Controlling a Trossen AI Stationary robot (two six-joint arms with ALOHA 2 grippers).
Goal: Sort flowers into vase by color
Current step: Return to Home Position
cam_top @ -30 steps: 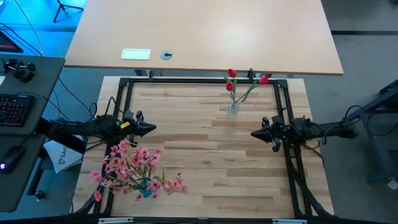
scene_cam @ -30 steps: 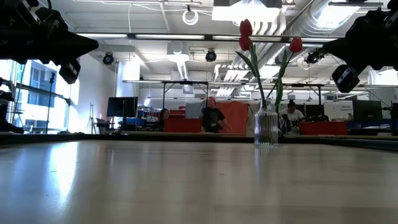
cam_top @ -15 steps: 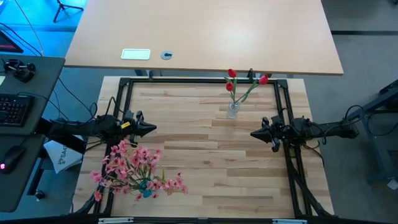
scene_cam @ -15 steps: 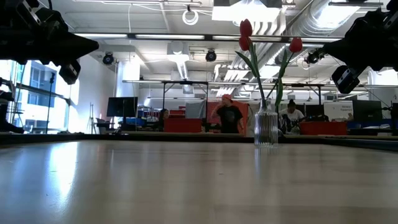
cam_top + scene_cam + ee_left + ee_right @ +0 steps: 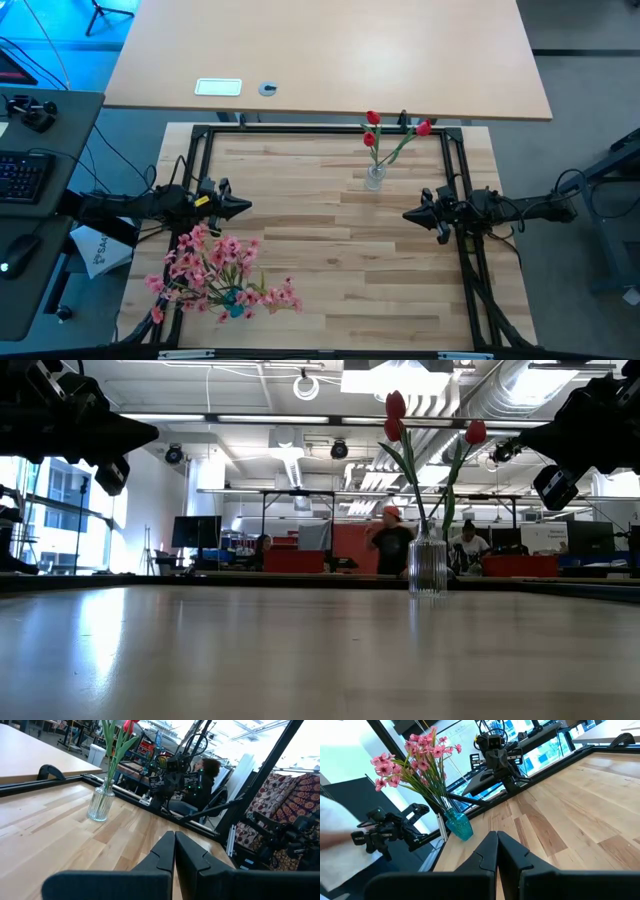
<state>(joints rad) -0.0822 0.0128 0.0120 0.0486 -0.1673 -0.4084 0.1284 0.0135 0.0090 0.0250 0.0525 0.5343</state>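
A pale table (image 5: 400,50) stands behind the wooden desk (image 5: 380,270) on grey floor (image 5: 590,90); beyond, a bright hall shows ceiling ducts (image 5: 520,380) and perhaps red partitions (image 5: 350,550).

No legible text except a few letters on the white box at the left, not even on the white label (image 5: 218,87).

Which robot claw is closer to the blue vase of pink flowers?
Left. The left gripper hovers just beyond the pink flowers in the blue vase; the right gripper is across the table, nearer the clear vase.
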